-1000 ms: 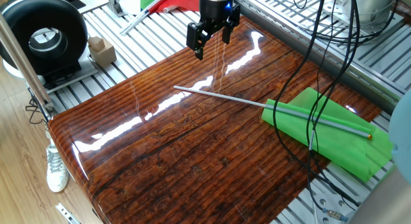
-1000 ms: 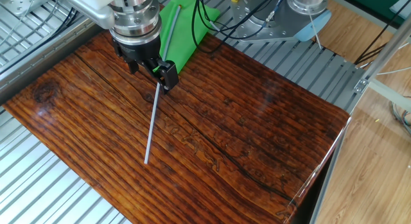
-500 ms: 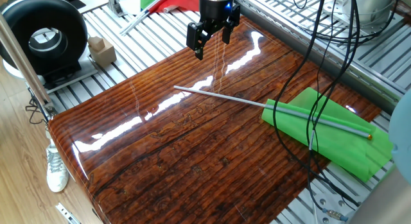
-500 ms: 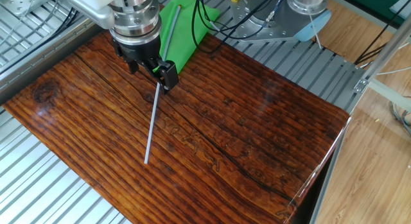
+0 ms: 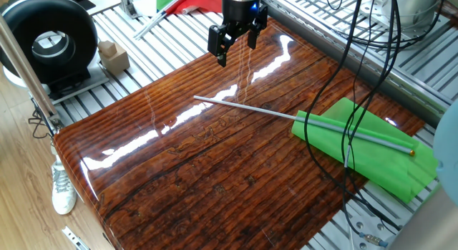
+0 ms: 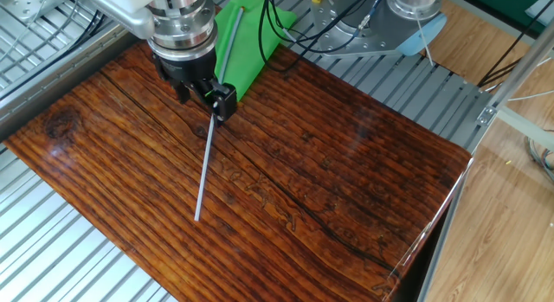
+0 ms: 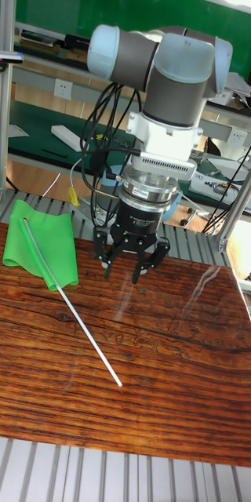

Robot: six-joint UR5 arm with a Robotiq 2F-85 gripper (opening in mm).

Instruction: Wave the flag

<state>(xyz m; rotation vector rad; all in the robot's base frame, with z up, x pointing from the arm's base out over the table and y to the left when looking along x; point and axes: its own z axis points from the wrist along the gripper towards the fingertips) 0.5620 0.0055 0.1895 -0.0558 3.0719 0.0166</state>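
Observation:
The flag lies flat on the wooden table (image 5: 215,178). Its bright green cloth (image 5: 376,155) rests at the table's right end, and its thin grey rod (image 5: 272,112) reaches out toward the middle, with a small orange tip (image 5: 413,152) at the cloth end. My gripper (image 5: 236,48) hangs open above the far edge of the table, apart from the rod and holding nothing. From the other side, the gripper (image 6: 204,98) hovers close beside the rod (image 6: 206,163), just past the cloth (image 6: 248,38). In the tall view the gripper (image 7: 133,265) is to the right of the rod (image 7: 78,314) and cloth (image 7: 43,245).
Black cables (image 5: 351,85) hang down across the green cloth. A black round blower (image 5: 49,42) and a wooden block (image 5: 113,56) stand at the back left. A red-and-green cloth (image 5: 187,1) lies behind the gripper. The arm's base (image 6: 407,16) stands beyond the table.

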